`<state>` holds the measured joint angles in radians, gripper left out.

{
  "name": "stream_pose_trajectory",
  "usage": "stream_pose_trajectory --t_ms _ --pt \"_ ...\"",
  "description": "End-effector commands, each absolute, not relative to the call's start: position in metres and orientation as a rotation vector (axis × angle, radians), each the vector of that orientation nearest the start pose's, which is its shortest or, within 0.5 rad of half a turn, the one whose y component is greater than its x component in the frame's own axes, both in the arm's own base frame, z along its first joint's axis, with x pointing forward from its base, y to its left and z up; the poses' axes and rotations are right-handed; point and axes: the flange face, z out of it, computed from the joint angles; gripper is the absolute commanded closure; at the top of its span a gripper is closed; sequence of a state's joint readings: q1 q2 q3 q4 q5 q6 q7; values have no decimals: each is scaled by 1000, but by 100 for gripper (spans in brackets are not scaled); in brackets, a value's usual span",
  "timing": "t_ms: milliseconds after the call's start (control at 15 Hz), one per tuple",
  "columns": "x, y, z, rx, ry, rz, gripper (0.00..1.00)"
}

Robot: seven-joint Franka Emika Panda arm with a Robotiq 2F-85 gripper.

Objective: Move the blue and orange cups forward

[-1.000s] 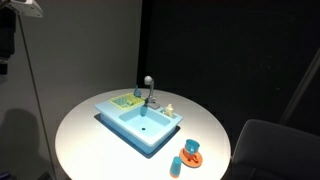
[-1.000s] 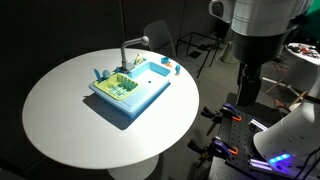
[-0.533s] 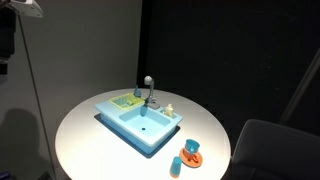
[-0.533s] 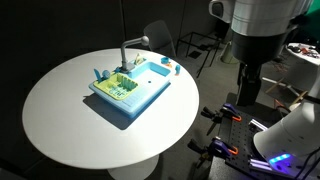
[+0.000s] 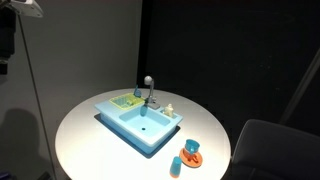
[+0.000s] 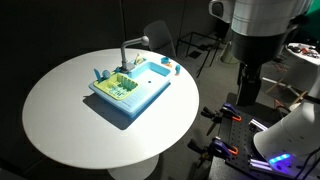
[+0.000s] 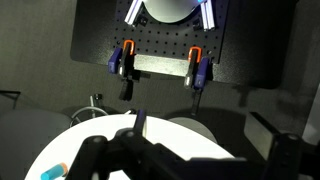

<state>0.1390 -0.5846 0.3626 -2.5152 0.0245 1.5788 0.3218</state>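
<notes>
A blue cup stands on an orange saucer, with another blue cup beside it, on the round white table in front and to the right of the toy sink. In the opposite exterior view both show as small blue and orange shapes at the sink's far right corner. My gripper shows in the wrist view, as dark fingers spread apart above the table edge, empty. A blue and orange shape sits at that view's lower left corner.
A light blue toy sink with a grey faucet and a green rack fills the table's middle. The robot base stands beside the table. A chair is close by.
</notes>
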Motion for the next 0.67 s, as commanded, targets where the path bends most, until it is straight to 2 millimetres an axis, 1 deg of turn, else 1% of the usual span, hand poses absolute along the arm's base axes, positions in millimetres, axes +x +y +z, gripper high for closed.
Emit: stream_pose_trajectory --t_ms 0,200,267,400,600 --pt "289 165 441 -3402 -137 501 0" --pt "289 165 441 -3402 -137 501 0" --pt "294 162 441 -3395 -149 502 0" --pt "301 153 443 -3384 -134 501 0" --pt "312 132 451 -3382 -94 472 0"
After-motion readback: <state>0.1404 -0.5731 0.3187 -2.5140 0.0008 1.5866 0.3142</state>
